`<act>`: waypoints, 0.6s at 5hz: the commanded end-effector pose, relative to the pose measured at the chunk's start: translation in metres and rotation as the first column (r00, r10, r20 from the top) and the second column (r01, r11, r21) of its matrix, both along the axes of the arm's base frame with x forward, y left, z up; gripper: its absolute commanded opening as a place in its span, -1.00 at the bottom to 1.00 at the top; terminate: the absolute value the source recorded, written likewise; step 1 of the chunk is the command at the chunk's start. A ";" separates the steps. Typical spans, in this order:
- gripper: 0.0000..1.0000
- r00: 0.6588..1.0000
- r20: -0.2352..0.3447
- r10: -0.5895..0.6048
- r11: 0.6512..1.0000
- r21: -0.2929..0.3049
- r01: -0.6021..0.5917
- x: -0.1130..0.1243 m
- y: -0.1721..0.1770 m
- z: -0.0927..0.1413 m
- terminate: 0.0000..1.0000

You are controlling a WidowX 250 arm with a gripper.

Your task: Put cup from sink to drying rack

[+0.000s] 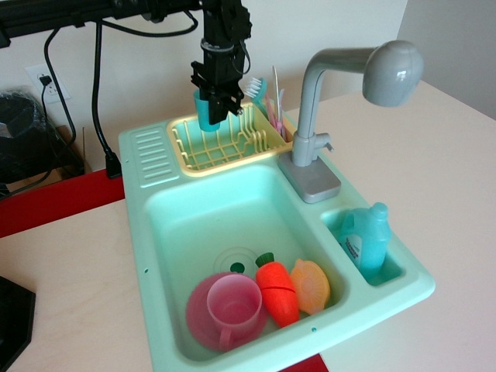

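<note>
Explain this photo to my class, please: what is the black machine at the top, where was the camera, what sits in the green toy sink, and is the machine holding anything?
There is one picture, taken from in front of and above the table. The black machine is a robot arm reaching in from the upper left; it ends in a gripper, a two-fingered clamp. The clamp is shut on a small teal cup, held over the yellow drying rack at the back of the mint-green sink. In the basin lie a pink cup on a pink plate, a toy carrot and an orange shell-shaped toy. A teal soap bottle stands in the side compartment, beside a grey faucet.
</note>
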State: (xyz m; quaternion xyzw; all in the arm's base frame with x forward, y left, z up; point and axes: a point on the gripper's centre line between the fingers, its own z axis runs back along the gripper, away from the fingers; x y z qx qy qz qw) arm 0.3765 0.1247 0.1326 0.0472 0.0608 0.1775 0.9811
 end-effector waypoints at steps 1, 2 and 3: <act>-1.00 0.999 0.028 -0.020 0.999 -0.039 0.022 0.002 -0.008 -0.007 -1.00; -1.00 1.000 0.016 -0.026 0.999 -0.030 0.027 0.003 -0.014 -0.016 -1.00; 1.00 0.999 0.024 -0.025 0.998 -0.053 0.027 0.003 -0.016 -0.019 -1.00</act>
